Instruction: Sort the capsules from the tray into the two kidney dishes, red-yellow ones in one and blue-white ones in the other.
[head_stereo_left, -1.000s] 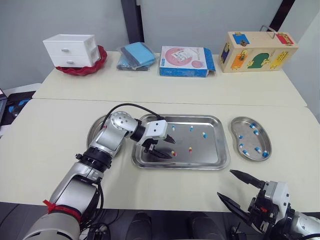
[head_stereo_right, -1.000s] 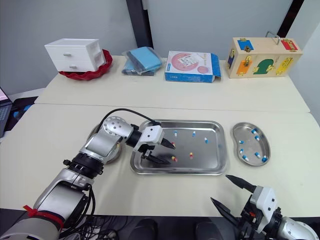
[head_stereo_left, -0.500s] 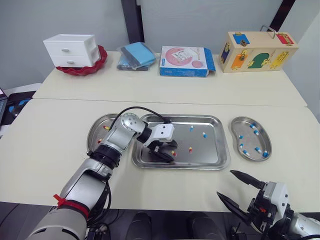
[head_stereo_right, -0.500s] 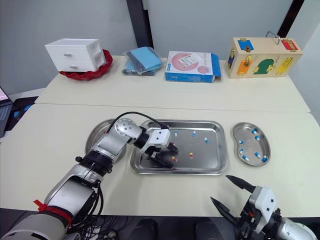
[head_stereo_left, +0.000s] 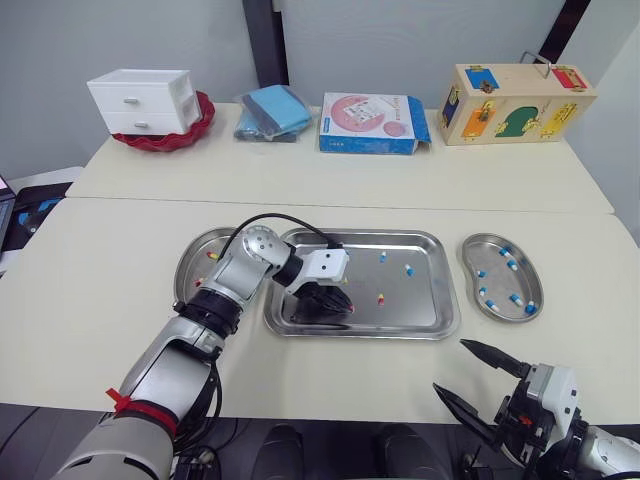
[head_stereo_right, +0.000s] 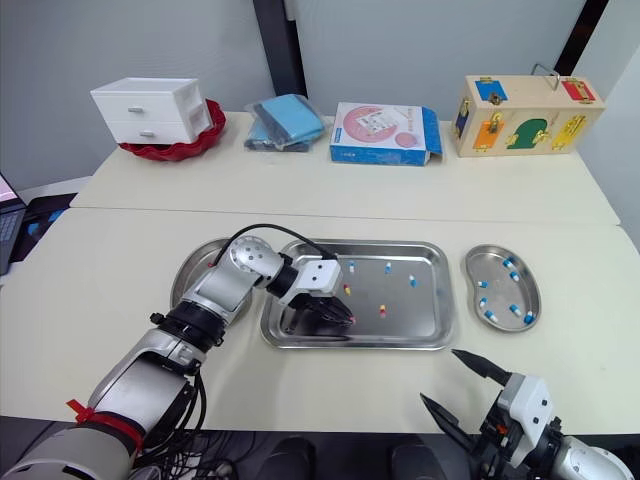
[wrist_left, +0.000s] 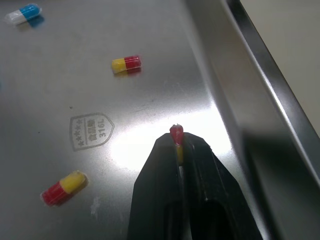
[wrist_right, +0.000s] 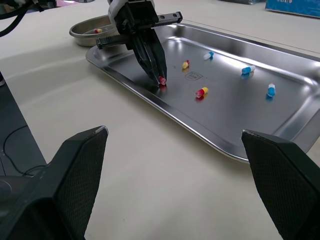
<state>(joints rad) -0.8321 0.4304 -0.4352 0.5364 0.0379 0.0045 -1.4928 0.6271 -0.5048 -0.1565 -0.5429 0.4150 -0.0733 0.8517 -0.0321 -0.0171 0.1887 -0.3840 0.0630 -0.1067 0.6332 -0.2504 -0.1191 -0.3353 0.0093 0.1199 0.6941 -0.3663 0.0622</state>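
Findings at the moment of inspection. You had the left gripper (wrist_left: 178, 143) down inside the tray (head_stereo_left: 420, 312), in its left half and close to the front rim. Its two black fingers were pinched together on a red-yellow capsule (wrist_left: 175, 134), held end-on so that the red end stuck out past the fingertips toward the tray floor. (Whether that red end was touching the steel could not be told.)

Two loose red-yellow capsules (wrist_left: 126, 64) lay on the tray floor just beyond the held one, apart from each other. Three loose blue-white capsules (wrist_right: 247, 69) lay farther back, toward the rear rim.

The left kidney dish (head_stereo_left: 190, 272) sat just beside the tray's left end, partly under your left arm, with sorted red-yellow pieces (wrist_right: 97, 31) visible in it. The right kidney dish (head_stereo_left: 497, 283) sat just beside the tray's right end and held several sorted blue-white pieces (head_stereo_left: 516, 299), scattered apart.

Your right gripper (head_stereo_left: 452, 366) hung over the near edge of the table (head_stereo_left: 100, 300), well apart from the tray and both dishes. Its fingers were spread wide with nothing between them.
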